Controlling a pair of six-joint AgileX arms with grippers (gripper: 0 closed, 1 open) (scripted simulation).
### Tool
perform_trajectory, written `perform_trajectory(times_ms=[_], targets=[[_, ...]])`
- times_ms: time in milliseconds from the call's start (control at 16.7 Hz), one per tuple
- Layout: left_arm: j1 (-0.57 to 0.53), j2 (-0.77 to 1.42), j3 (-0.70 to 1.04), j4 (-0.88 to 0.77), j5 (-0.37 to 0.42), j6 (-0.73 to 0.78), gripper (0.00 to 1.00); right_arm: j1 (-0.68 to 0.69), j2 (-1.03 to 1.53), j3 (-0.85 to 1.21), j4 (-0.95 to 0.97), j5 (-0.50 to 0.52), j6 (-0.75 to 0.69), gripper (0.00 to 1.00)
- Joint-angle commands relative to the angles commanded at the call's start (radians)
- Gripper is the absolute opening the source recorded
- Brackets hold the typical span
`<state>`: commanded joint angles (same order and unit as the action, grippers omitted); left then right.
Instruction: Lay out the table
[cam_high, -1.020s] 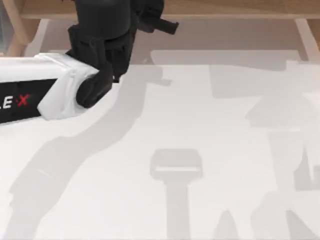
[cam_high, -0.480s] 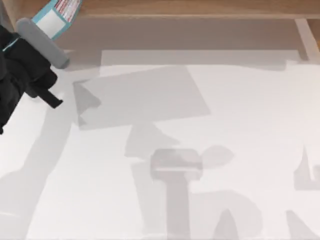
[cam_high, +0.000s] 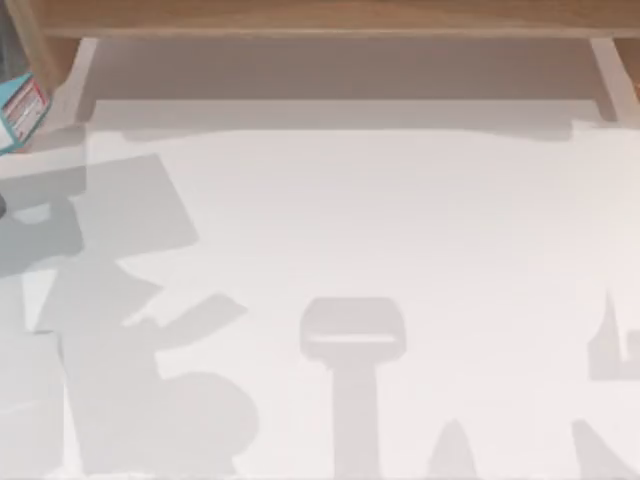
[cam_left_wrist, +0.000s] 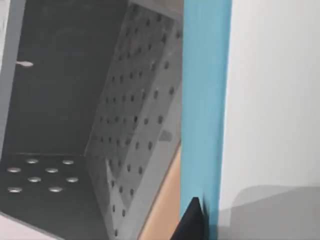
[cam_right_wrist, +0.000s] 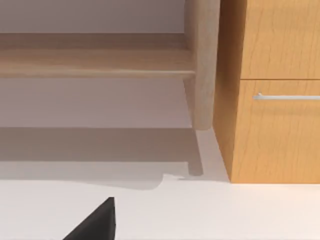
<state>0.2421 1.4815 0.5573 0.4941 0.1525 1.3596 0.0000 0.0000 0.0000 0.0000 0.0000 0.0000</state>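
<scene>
From above, one white bench (cam_high: 400, 250) is lying across nearly the whole scene, grey shadows spreading over it. One blue-edged box (cam_high: 20, 110) is peeking in at the bench's far left corner.

In the left wrist view, one blue panel (cam_left_wrist: 205, 100) is standing against the bench.

In the right wrist view, one wooden cabinet (cam_right_wrist: 275, 100) with one handle (cam_right_wrist: 287, 97) is standing at the bench's edge. I cannot tell either gripper's state.
</scene>
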Motion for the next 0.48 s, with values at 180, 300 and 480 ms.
perform_trajectory(times_ms=[180,300,480], targets=[[0.123,0.098,0.098,0.048,0.124,0.149,0.0,0.0,0.0,0.0,0.0,0.0,0.0,1.0],[0.182,0.178,0.178,0.082,0.202,0.23,0.0,0.0,0.0,0.0,0.0,0.0,0.0,1.0],[0.238,0.301,0.29,0.123,0.302,0.321,0.0,0.0,0.0,0.0,0.0,0.0,0.0,1.0]])
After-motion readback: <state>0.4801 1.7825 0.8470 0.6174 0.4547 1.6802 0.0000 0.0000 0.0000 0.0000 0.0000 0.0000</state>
